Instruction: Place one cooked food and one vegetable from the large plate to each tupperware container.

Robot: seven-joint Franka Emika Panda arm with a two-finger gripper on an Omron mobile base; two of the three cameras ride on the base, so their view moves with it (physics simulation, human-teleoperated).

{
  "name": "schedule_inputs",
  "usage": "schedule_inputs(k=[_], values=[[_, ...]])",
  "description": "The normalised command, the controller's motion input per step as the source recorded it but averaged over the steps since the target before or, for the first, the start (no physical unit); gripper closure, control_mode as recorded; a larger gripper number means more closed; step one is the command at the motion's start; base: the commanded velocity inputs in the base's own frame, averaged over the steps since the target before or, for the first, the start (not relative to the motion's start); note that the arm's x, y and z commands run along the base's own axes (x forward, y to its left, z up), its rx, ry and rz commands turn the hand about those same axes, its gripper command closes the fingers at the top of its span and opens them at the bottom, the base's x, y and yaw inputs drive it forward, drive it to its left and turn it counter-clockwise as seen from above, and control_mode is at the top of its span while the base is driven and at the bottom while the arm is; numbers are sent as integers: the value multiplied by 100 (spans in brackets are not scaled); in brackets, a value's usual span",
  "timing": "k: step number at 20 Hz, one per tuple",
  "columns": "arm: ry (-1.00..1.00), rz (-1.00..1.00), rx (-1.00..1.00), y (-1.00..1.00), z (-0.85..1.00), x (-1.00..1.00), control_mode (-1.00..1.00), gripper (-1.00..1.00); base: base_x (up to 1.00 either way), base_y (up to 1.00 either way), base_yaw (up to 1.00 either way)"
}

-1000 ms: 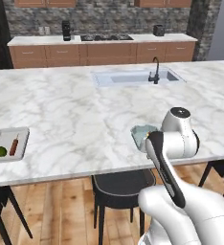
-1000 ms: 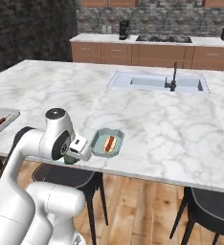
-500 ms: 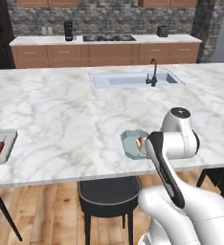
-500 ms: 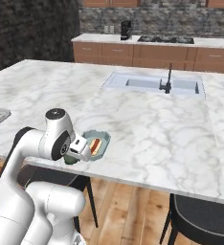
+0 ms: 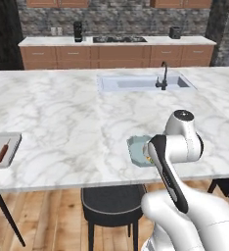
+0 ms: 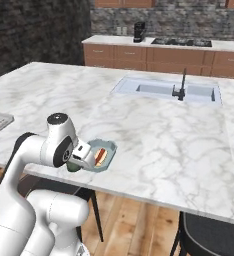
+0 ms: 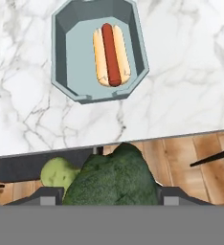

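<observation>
Near the tabletop's front edge, the grey-green octagonal plastic tub [image 7: 99, 50] holding a hot dog [image 7: 110, 53] lies just ahead of the tool [image 7: 102, 197], which pinches a green broccoli floret [image 7: 113, 181].

Even, shadowless rendered light

Bright, flat and sharp throughout; the glossy white marble counter [image 5: 62, 122] shows no glare, blur or edge distortion.

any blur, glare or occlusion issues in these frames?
Hand view: sharp, flat light, no glare; the dark green broccoli head in the gripper blocks the lower middle. Left base view: white arm hides the right part of the grey-green octagonal tub. Right base view: the tub's hot dog is small, soft.
</observation>
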Motion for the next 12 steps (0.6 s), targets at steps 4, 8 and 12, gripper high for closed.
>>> schedule_inputs(k=[4, 8, 12], values=[[0, 0, 0, 0, 0, 0, -100, 100, 1, 0, 5], [0, 0, 0, 4, 0, 5, -100, 100, 0, 0, 0], [9, -16, 0, 25, 7, 74, -100, 100, 0, 0, 0]])
